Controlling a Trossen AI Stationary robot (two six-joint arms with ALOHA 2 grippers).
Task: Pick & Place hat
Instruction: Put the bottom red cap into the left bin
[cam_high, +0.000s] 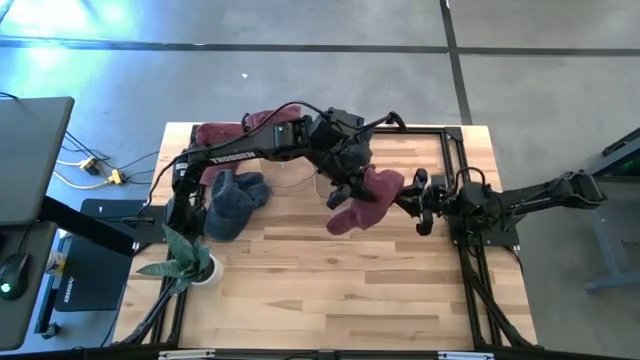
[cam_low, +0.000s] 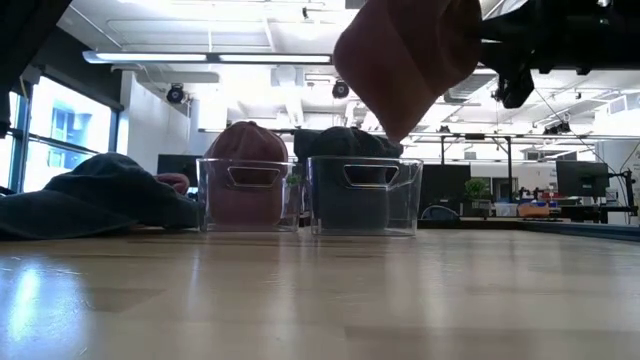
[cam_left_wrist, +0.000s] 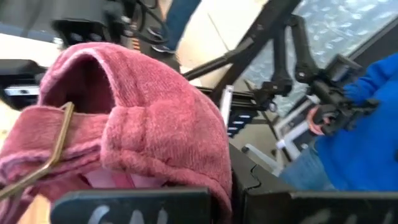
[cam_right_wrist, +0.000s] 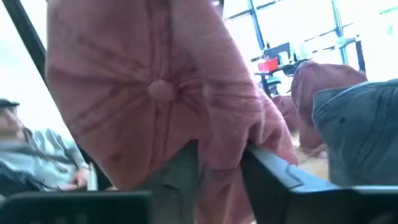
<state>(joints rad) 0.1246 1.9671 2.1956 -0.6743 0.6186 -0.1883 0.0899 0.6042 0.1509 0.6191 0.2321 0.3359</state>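
High view: a red hat (cam_high: 362, 203) hung above mid-table (cam_high: 330, 290), the left end effector (cam_high: 343, 190) clamped on its upper edge, the right end effector (cam_high: 408, 197) meeting its other side. A blue hat (cam_high: 232, 200) lay near a plant (cam_high: 188, 260).

Low view: two clear bins stood side by side; the left bin (cam_low: 248, 195) held a red hat, the right bin (cam_low: 364, 195) a dark one.

Right wrist view: the fingers (cam_right_wrist: 283, 171) straddled the hat's fabric; grip not confirmable.

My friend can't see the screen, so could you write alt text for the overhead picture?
Two dark robot arms meet over a wooden table, the left holding one maroon hat in the air while the right closes on it. A blue hat lies to the left, another maroon hat behind it, and a small potted plant in front.
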